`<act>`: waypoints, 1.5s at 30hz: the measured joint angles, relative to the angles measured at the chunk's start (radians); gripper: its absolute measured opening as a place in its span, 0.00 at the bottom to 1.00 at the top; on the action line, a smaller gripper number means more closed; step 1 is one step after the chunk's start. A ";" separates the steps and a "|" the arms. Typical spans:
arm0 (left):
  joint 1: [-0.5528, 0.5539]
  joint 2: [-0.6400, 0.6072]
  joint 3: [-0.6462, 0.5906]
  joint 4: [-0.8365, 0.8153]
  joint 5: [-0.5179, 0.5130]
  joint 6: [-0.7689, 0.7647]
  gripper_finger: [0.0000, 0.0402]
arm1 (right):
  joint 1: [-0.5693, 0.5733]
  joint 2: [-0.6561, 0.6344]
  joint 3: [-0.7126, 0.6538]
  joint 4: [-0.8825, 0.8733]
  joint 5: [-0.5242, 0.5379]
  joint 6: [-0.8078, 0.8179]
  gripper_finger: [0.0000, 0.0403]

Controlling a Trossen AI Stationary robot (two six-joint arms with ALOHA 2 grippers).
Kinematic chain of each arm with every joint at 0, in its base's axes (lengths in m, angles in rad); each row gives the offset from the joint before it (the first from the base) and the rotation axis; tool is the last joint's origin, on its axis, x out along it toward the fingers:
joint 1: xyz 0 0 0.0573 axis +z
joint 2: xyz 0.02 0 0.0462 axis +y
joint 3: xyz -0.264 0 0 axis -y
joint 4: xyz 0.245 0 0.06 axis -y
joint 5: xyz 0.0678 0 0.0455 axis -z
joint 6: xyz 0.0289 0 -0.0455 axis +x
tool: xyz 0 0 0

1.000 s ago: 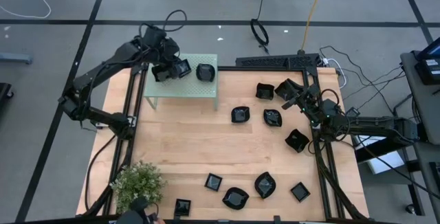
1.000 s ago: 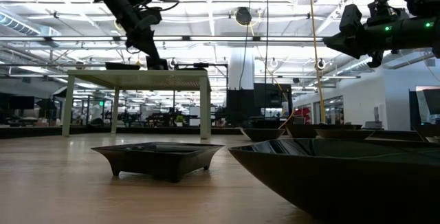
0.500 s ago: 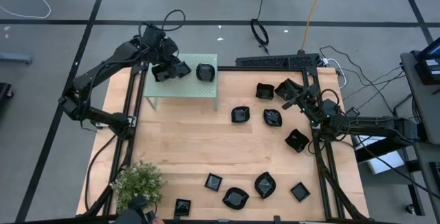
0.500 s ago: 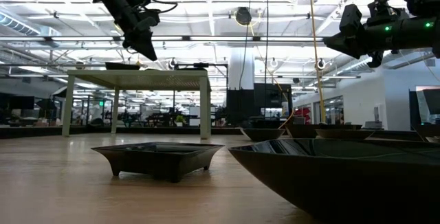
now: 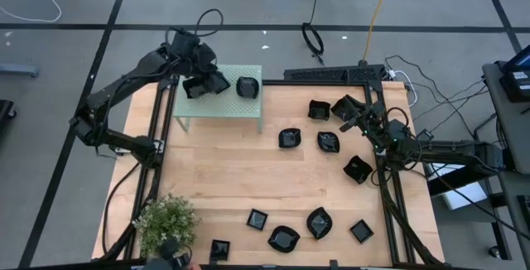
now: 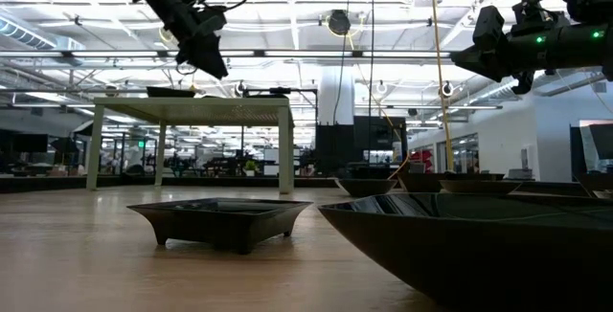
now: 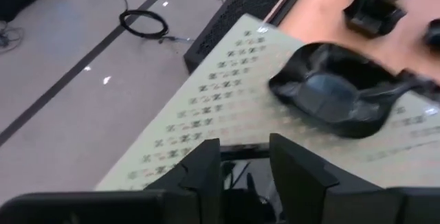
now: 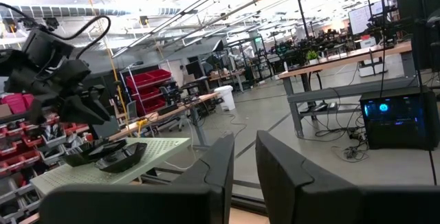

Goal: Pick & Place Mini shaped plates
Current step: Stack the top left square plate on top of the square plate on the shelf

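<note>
The mini shaped plates are small glossy black dishes. One with a wavy rim (image 5: pixel 248 86) (image 7: pixel 337 97) lies on the pale green perforated stand (image 5: pixel 219 108). In the low view a second flat plate (image 6: pixel 172 91) rests on the stand's top under my left gripper. That gripper (image 5: pixel 215 82) (image 7: pixel 245 145) (image 6: pixel 215 68) hangs open just above the stand, left of the wavy plate, with nothing between its fingers. My right gripper (image 5: pixel 354 119) (image 8: pixel 244 141) waits at the table's right, raised and tilted upward. Its fingers stand a narrow gap apart with nothing between them.
Several black plates lie loose on the wooden table, some at the far right (image 5: pixel 319 109) (image 5: pixel 329 142) (image 5: pixel 357 169) and some along the near edge (image 5: pixel 283 238) (image 5: pixel 361 231). A potted plant (image 5: pixel 166 220) stands at the near left. The table's middle is bare wood.
My left gripper has opened over the stand. In the low view its fingertips, which reached down to the stand's top a second ago, now hang clear above it. The plate under it stays flat on the stand.
</note>
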State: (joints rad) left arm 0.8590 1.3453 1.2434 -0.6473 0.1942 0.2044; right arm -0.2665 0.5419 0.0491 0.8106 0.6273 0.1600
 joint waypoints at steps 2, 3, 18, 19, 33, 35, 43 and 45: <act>-0.024 0.000 0.000 0.013 0.011 -0.029 0.34 | 0.000 0.000 0.000 0.000 0.000 0.000 0.13; -0.038 0.000 0.000 0.017 0.013 -0.036 0.35 | 0.000 0.000 0.000 0.000 0.000 0.000 0.13; -0.354 0.009 0.000 0.024 -0.019 -0.051 0.36 | 0.000 0.000 0.000 0.000 0.000 0.000 0.13; -0.378 0.011 0.000 0.021 -0.019 -0.062 0.36 | 0.000 0.000 0.000 0.000 0.000 0.000 0.13; -0.877 0.088 0.000 0.108 -0.243 -0.512 0.36 | 0.000 0.000 0.000 0.001 0.000 0.000 0.13; -0.951 0.123 0.002 0.108 -0.273 -0.520 0.36 | 0.000 0.000 0.000 0.000 0.000 0.000 0.13; -1.171 0.285 0.000 0.115 -0.227 -0.318 0.36 | 0.000 0.000 0.000 0.000 0.000 0.000 0.13; -1.212 0.329 0.000 0.122 -0.213 -0.243 0.36 | 0.000 0.000 0.000 0.000 0.000 0.000 0.13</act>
State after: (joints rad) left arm -0.3532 1.6742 1.2430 -0.5255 -0.0186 -0.0384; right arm -0.2661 0.5415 0.0494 0.8108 0.6273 0.1604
